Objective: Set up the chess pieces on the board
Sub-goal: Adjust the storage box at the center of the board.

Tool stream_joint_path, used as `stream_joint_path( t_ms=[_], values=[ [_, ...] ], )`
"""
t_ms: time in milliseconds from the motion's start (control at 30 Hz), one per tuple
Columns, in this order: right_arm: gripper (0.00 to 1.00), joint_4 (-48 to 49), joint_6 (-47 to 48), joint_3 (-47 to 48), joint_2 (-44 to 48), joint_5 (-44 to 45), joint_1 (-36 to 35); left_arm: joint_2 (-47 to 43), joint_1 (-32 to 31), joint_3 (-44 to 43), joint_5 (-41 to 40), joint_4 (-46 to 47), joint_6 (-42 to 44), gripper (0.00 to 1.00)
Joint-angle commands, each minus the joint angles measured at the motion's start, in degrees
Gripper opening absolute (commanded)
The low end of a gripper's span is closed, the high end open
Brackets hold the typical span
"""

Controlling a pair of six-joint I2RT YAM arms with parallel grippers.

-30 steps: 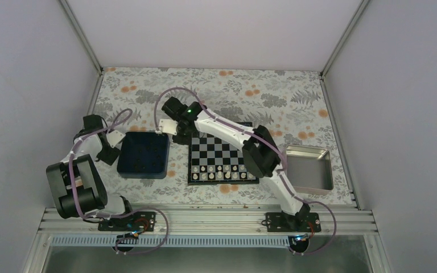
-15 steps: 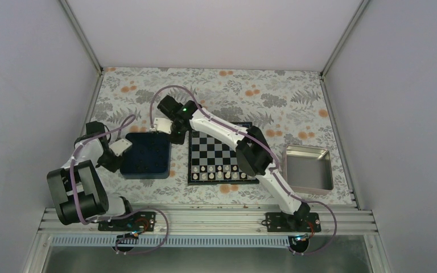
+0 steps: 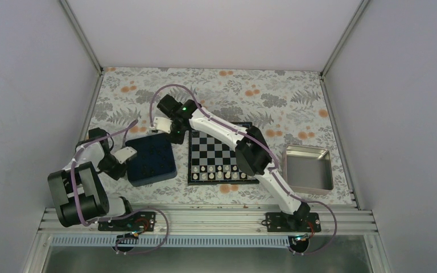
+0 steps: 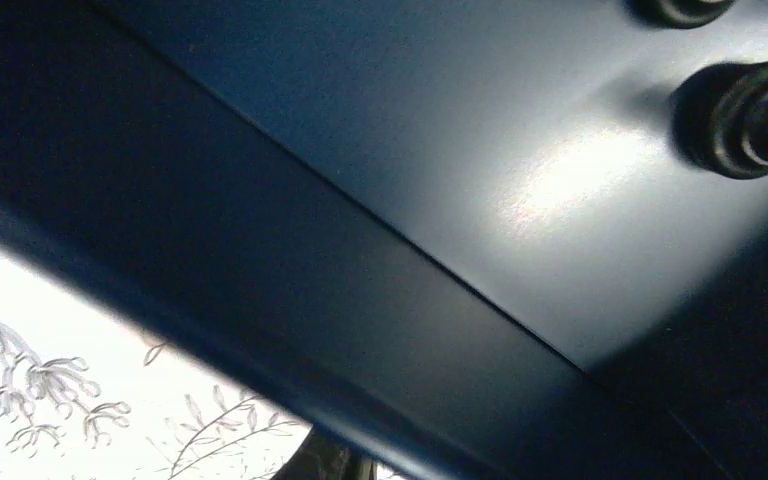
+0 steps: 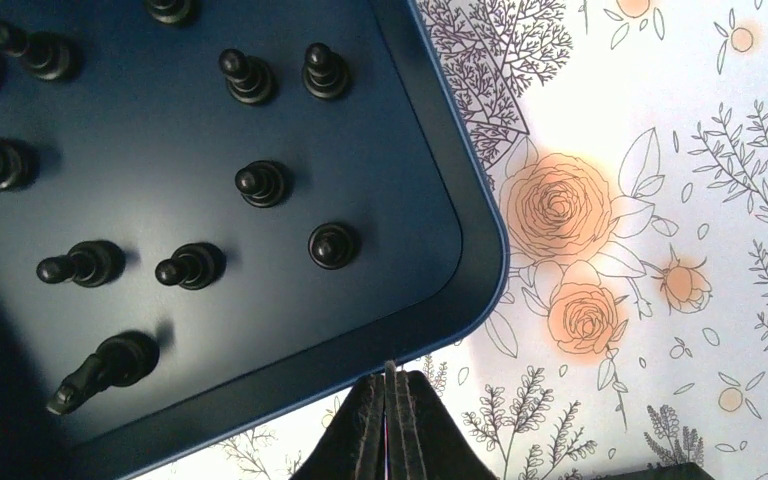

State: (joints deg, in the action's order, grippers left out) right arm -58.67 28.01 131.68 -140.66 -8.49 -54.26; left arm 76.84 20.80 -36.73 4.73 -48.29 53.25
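White-and-black arms (image 3: 217, 126), purple cables (image 3: 169, 90), green light (image 3: 185, 108).

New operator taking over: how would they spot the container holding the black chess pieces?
On the floral table, find the chessboard in the middle. The dark blue tray lies just left of it, skewed, with black chess pieces inside. The other tray, right of the board, is silver metal.

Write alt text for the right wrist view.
Small black chess pieces are scattered in a dark blue tray, seen from close above. Beside it lies a floral tablecloth with orange roses; the right gripper, shut, shows at the bottom edge just outside the tray's rim.
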Motion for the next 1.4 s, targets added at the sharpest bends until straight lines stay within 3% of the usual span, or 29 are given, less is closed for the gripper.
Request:
stream_joint_path(
  t_ms=[0,400,1367],
  values=[
    [0.04,0.32,-0.57,1.24,-2.79,-0.92,-0.44,-0.77,0.03,0.20,5.66,-2.96,3.16,0.11],
    [0.04,5.34,-0.77,0.60,-1.93,3.90,1.29,-0.40,0.03,-1.87,10.18,-9.07,10.69,0.15],
    [0.03,13.07,-3.15,3.21,-6.29,3.48,1.26,10.73,-2.44,-9.42,14.08,-15.17,27.08,0.24]
  ],
)
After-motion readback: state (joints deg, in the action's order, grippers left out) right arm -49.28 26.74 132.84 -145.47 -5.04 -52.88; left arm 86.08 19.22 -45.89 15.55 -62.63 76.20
